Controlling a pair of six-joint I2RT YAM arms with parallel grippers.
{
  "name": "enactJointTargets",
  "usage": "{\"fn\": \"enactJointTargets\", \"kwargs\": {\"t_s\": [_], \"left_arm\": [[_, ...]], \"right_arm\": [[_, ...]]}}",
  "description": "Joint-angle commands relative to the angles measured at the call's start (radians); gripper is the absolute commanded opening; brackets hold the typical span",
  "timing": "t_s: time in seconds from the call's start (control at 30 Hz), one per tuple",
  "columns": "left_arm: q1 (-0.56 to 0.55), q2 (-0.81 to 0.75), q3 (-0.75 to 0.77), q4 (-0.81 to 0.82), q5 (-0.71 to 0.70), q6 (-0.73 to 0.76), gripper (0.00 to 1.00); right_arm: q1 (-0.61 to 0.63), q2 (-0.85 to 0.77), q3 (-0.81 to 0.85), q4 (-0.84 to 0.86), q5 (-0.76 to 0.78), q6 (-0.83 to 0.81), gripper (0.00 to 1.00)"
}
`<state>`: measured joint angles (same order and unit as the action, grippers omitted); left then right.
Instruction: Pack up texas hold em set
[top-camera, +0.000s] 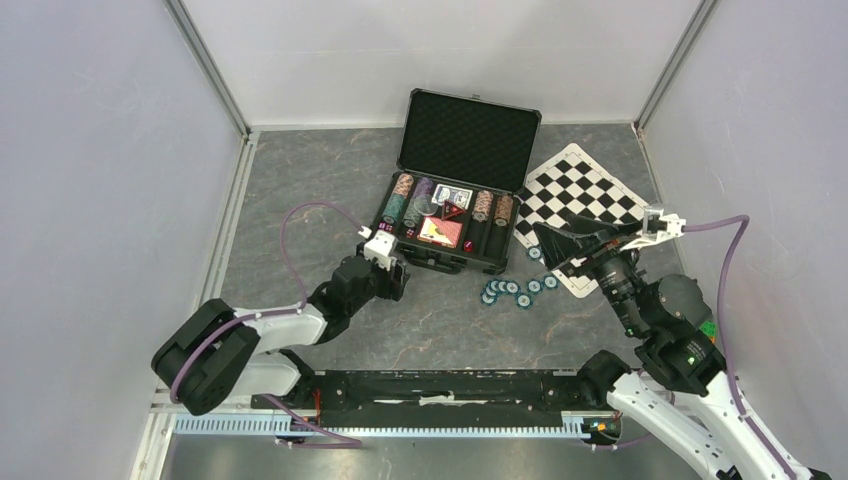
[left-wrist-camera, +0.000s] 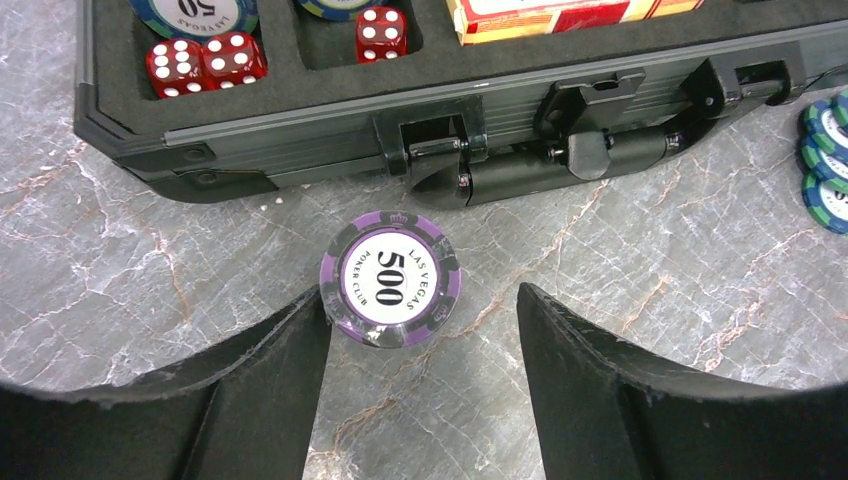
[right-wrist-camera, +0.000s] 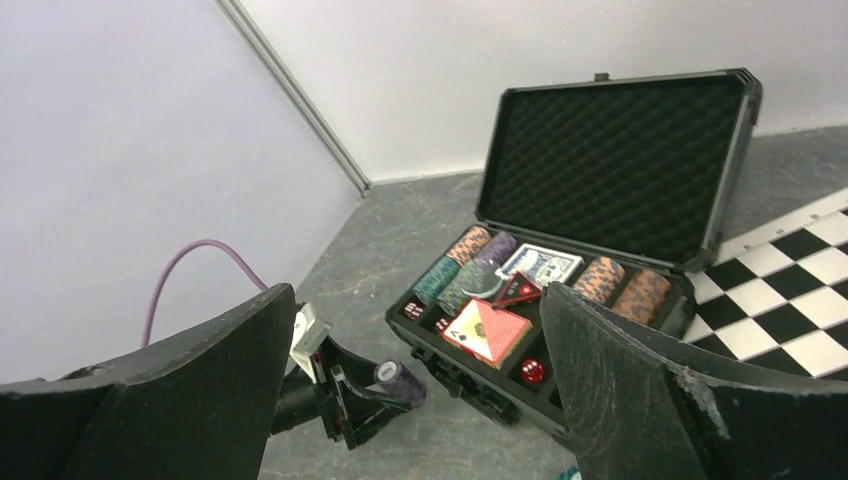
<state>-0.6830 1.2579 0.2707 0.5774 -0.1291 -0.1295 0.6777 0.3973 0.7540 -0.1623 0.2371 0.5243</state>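
Note:
The black case (top-camera: 470, 140) lies open with its foam lid up. Its tray holds rows of chips (top-camera: 403, 200), a blue deck (top-camera: 452, 196), a red deck (top-camera: 440, 231) and red dice (left-wrist-camera: 205, 62). A stack of purple 500 chips (left-wrist-camera: 390, 278) stands on the table just before the case's front wall (left-wrist-camera: 300, 140); it also shows in the right wrist view (right-wrist-camera: 400, 383). My left gripper (left-wrist-camera: 422, 295) is open, and its left finger (left-wrist-camera: 290, 350) touches the stack's edge. My right gripper (right-wrist-camera: 415, 290) is open and empty, held in the air right of the case.
Several teal chips (top-camera: 515, 288) lie loose on the table before the case's right end, and show in the left wrist view (left-wrist-camera: 825, 160). The chequered mat (top-camera: 585, 195) lies right of the case under my right gripper (top-camera: 552, 248). Walls close in the left, back and right.

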Motion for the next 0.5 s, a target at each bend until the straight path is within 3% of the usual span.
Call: {"fn": "enactJointTargets", "kwargs": {"t_s": [0.0,0.27,0.47], "left_arm": [[-0.003,0.047,0.049,0.048,-0.024,0.001,0.73],[0.008,0.035,0.034,0.050,-0.152,-0.033,0.75],[0.034,0.066,0.043,0.054,-0.129,-0.065,0.75]], "right_arm": [[0.000,0.031,0.056,-0.073,0.034,-0.034,0.99],[-0.001,0.039,0.067,-0.061,0.046,-0.038,0.99],[-0.001,0.018,0.042,-0.073,0.051,-0.061,0.99]]}}
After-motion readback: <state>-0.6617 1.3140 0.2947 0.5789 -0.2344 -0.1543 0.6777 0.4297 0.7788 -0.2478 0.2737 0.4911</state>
